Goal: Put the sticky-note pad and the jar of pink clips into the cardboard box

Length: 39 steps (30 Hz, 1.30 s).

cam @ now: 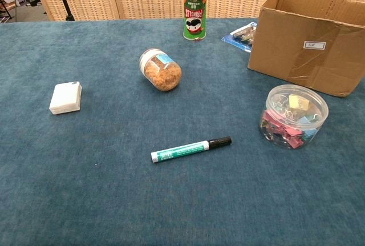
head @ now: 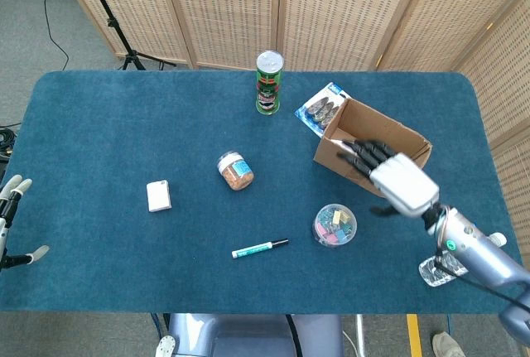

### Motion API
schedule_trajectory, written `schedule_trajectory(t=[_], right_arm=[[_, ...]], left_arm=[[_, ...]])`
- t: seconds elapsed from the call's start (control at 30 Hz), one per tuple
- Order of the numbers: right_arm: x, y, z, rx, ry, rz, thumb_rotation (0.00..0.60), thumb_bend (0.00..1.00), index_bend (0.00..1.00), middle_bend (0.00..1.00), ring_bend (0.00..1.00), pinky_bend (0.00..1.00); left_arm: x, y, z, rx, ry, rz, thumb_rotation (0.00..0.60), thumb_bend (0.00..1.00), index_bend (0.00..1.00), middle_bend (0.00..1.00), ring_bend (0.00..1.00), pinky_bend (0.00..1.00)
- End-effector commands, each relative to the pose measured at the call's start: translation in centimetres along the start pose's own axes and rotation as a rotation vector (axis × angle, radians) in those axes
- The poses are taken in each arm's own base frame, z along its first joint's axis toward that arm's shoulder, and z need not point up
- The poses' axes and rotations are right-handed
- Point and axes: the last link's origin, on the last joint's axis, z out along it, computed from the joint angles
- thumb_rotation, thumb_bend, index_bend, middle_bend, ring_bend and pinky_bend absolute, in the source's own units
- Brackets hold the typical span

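Note:
The cardboard box (head: 394, 127) stands open at the right of the table, also in the chest view (cam: 305, 43). The sticky-note pad does not show plainly in either view. The clear jar of pink clips (head: 334, 224) sits upright on the cloth in front of the box, apart from it (cam: 293, 115). My right hand (head: 389, 178) hovers over the box's near wall with its fingers spread and nothing in it, up and to the right of the jar. My left hand (head: 11, 218) hangs at the table's far left edge, fingers apart and empty.
A Pringles can (head: 269, 82) and a blue blister pack (head: 321, 108) stand to the left of the box. A snack jar (head: 236, 171), a white packet (head: 158, 195) and a green marker (head: 260, 248) lie mid-table. A water bottle (head: 436, 270) sits at the front right edge.

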Motion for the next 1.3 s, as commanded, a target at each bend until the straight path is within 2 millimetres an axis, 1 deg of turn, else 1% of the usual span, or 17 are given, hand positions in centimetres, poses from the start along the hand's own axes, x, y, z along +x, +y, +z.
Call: schedule_trajectory(t=[0.03, 0.2, 0.33, 0.4, 0.5, 0.7, 0.8, 0.87, 0.97, 1.0, 1.07, 1.1, 1.17, 1.2, 1.23, 1.3], right_arm=[[-3.9, -0.5, -2.0, 0.051, -0.084, 0.012, 0.6, 0.0, 0.0, 0.0, 0.0, 0.08], [-7.0, -1.1, -1.1, 0.096, -0.125, -0.073, 0.6, 0.0, 0.0, 0.0, 0.0, 0.08], [-8.6, -1.4, 0.4, 0.099, -0.142, -0.099, 0.6, 0.0, 0.0, 0.0, 0.0, 0.08], [-9.3, -1.7, 1.8, 0.09, -0.147, -0.083, 0.6, 0.0, 0.0, 0.0, 0.0, 0.08], [-9.9, -1.9, 3.2, 0.084, -0.162, -0.084, 0.6, 0.0, 0.0, 0.0, 0.0, 0.08], [-10.8, -2.5, 4.8, 0.074, -0.2, -0.08, 0.6, 0.0, 0.0, 0.0, 0.0, 0.08], [-11.4, -2.6, 5.4, 0.064, -0.221, -0.082, 0.6, 0.0, 0.0, 0.0, 0.0, 0.08], [-12.1, -2.6, 5.7, 0.049, -0.262, -0.078, 0.6, 0.0, 0.0, 0.0, 0.0, 0.08], [-12.5, -2.6, 6.0, 0.042, -0.269, -0.082, 0.6, 0.0, 0.0, 0.0, 0.0, 0.08], [-12.7, -2.5, 6.0, 0.039, -0.269, -0.084, 0.6, 0.0, 0.02, 0.0, 0.0, 0.08], [-12.8, -2.5, 6.3, 0.036, -0.246, -0.088, 0.6, 0.01, 0.1, 0.05, 0.0, 0.1], [-12.9, -2.5, 6.5, 0.037, -0.227, -0.088, 0.6, 0.05, 0.18, 0.11, 0.03, 0.14], [-13.0, -2.5, 6.6, 0.043, -0.196, -0.087, 0.6, 0.17, 0.32, 0.29, 0.16, 0.28], [-13.0, -2.5, 6.6, 0.049, -0.168, -0.079, 0.6, 0.22, 0.37, 0.36, 0.23, 0.34], [-12.9, -2.4, 6.6, 0.054, -0.153, -0.071, 0.6, 0.29, 0.44, 0.44, 0.32, 0.42], [-12.8, -2.4, 6.4, 0.066, -0.127, -0.047, 0.6, 0.39, 0.53, 0.55, 0.43, 0.5]], left_arm=[[0.0, 0.0, 0.0, -0.002, 0.001, 0.001, 0.6, 0.0, 0.0, 0.0, 0.0, 0.0], [0.0, 0.0, 0.1, 0.001, 0.002, 0.002, 0.6, 0.0, 0.0, 0.0, 0.0, 0.0], [0.0, -0.1, 0.1, 0.007, -0.002, 0.001, 0.6, 0.0, 0.0, 0.0, 0.0, 0.0], [-0.1, -0.1, 0.2, 0.008, -0.001, 0.001, 0.6, 0.0, 0.0, 0.0, 0.0, 0.0], [-0.1, -0.1, 0.3, 0.008, -0.003, 0.003, 0.6, 0.0, 0.0, 0.0, 0.0, 0.0], [-0.1, -0.2, 0.4, 0.014, -0.005, 0.003, 0.6, 0.0, 0.0, 0.0, 0.0, 0.0], [-0.1, -0.2, 0.4, 0.015, -0.006, 0.004, 0.6, 0.0, 0.0, 0.0, 0.0, 0.0], [-0.2, -0.2, 0.4, 0.016, -0.008, 0.005, 0.6, 0.0, 0.0, 0.0, 0.0, 0.0], [-0.2, -0.2, 0.4, 0.017, -0.009, 0.006, 0.6, 0.0, 0.0, 0.0, 0.0, 0.0], [-0.2, -0.2, 0.4, 0.017, -0.009, 0.006, 0.6, 0.0, 0.0, 0.0, 0.0, 0.0], [-0.2, -0.2, 0.4, 0.017, -0.011, 0.005, 0.6, 0.0, 0.0, 0.0, 0.0, 0.0], [-0.2, -0.2, 0.4, 0.017, -0.012, 0.005, 0.6, 0.0, 0.0, 0.0, 0.0, 0.0], [-0.2, -0.2, 0.4, 0.017, -0.012, 0.004, 0.6, 0.0, 0.0, 0.0, 0.0, 0.0], [-0.2, -0.2, 0.4, 0.017, -0.01, 0.004, 0.6, 0.0, 0.0, 0.0, 0.0, 0.0], [-0.2, -0.2, 0.4, 0.018, -0.009, 0.003, 0.6, 0.0, 0.0, 0.0, 0.0, 0.0], [-0.2, -0.3, 0.4, 0.018, -0.01, 0.002, 0.6, 0.0, 0.0, 0.0, 0.0, 0.0]])
